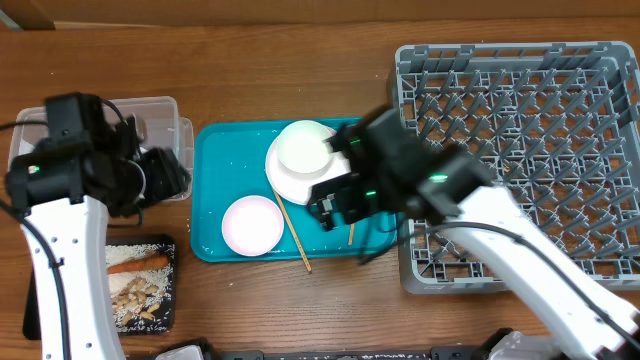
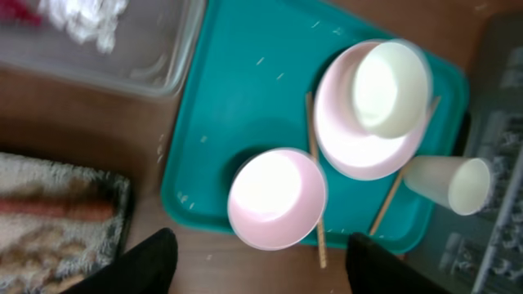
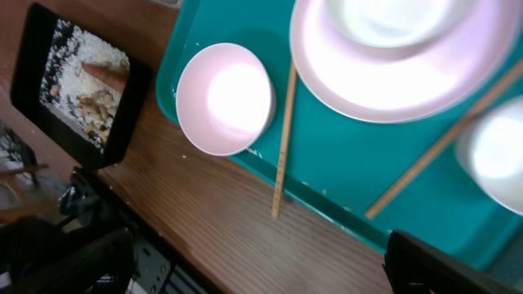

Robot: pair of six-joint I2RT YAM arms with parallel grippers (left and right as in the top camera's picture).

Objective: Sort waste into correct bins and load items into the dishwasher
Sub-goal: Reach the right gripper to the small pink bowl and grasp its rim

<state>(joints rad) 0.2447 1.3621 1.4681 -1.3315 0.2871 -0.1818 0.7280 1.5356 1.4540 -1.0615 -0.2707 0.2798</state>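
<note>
Teal tray [image 1: 215,180], loading stage: my right claw [image 1: 335,207], spread and empty, should straddle the cup [image 3: 497,155] squarely, clear of the chopstick [image 3: 425,163]; left claw [image 2: 257,263] likewise spread.

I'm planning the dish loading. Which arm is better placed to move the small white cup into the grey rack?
Right. The right hand, open, hangs over the tray's right end, near the cup and beside the rack. The left hand is by the clear tub, across the tray.
</note>
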